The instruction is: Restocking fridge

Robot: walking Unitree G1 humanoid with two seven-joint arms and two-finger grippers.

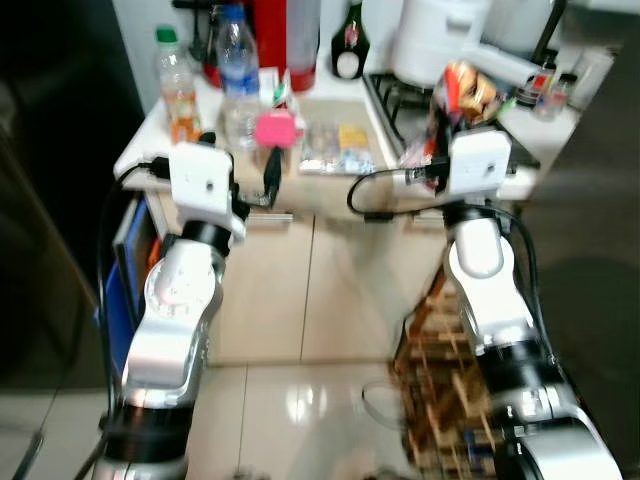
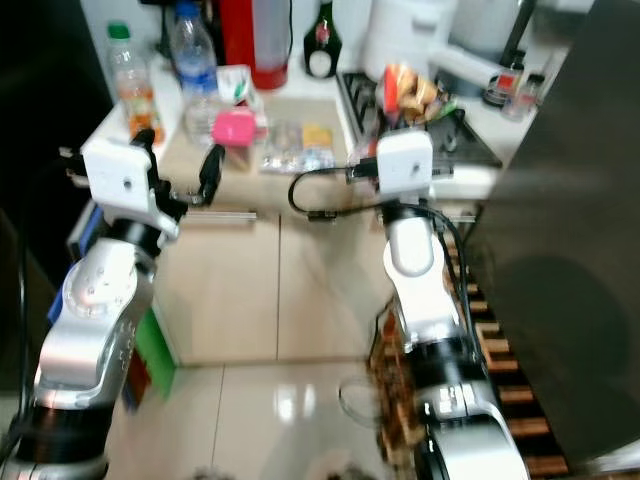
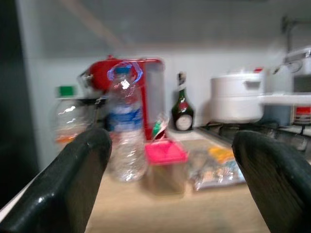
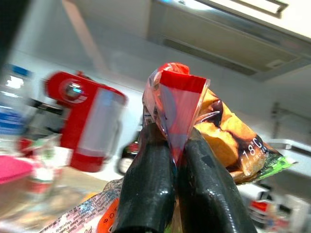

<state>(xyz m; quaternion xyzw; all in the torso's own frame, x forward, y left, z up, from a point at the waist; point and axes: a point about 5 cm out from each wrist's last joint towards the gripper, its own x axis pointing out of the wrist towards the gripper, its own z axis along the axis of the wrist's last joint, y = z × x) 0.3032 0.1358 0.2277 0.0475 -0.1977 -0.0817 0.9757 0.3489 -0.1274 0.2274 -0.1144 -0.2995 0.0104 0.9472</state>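
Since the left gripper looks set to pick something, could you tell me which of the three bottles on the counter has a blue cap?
The clear water bottle with the blue label, between the green-capped bottle and the dark bottle, straight ahead of the open left gripper.

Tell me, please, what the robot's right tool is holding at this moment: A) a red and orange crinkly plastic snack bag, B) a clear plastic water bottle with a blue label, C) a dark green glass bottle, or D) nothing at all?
A: the right tool is shut, its black fingers pinching the top edge of the red and orange crinkly plastic snack bag, lifted above the countertop.
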